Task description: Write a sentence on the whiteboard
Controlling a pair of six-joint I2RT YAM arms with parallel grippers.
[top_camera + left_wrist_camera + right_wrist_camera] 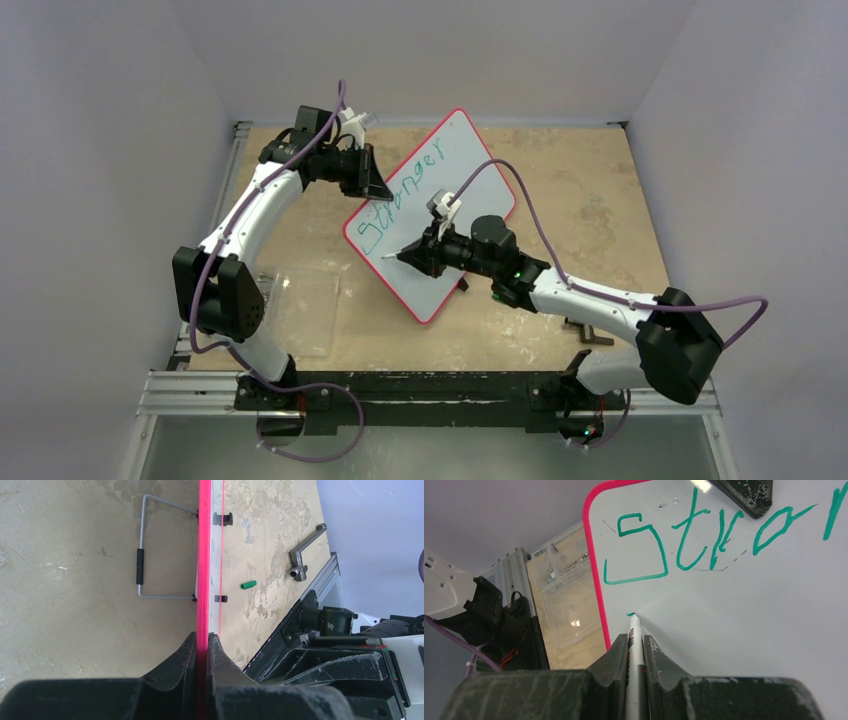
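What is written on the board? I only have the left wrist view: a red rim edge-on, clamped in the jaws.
Observer: The top view shows the whiteboard face with one green word of the sentence: "Stronger".
Operator: Who holds the pen?
Observer: The right gripper is shut on a marker, pointed at the board below the S.
Operator: Second line started?
Observer: Barely. The right wrist view shows only a tiny green dot at the marker's tip.
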